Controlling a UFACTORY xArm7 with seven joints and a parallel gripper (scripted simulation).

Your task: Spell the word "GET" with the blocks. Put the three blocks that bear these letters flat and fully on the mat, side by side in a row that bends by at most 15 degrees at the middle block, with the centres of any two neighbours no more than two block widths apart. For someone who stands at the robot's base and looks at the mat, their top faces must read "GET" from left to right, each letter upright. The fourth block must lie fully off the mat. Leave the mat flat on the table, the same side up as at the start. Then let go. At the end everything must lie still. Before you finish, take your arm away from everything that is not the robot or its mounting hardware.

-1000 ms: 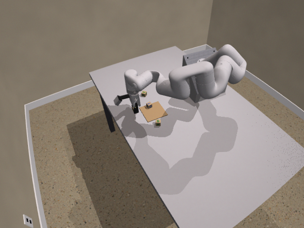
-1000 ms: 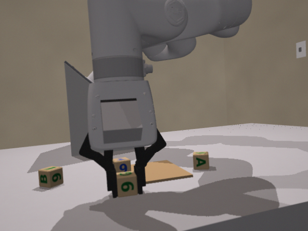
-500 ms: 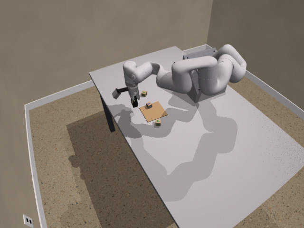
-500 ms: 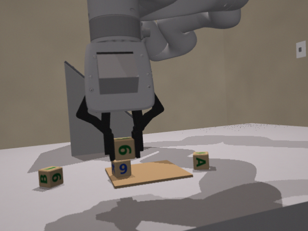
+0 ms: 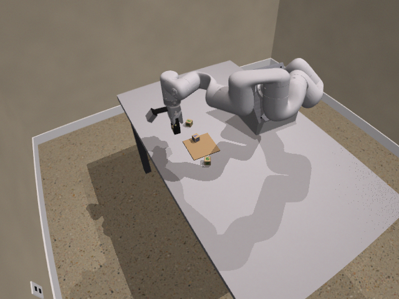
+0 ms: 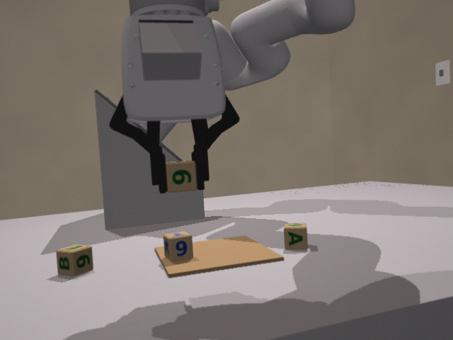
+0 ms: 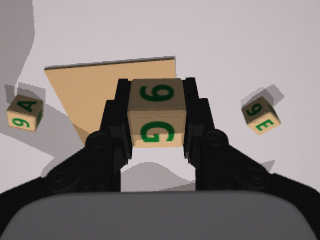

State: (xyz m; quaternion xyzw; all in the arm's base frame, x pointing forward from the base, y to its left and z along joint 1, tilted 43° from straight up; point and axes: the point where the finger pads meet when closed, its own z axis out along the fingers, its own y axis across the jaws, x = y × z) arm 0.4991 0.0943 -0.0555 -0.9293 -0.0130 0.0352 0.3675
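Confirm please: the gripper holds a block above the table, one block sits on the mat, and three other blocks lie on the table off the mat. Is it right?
Not quite. Only two blocks lie off the mat, not three: one on the left and one on the right in the exterior view. The rest holds: the gripper holds a block above the table, and one block sits on the mat.

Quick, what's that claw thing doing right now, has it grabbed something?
Gripper: closed on a small wooden cube block with green letter G, lifted above the table, one black finger on each side.
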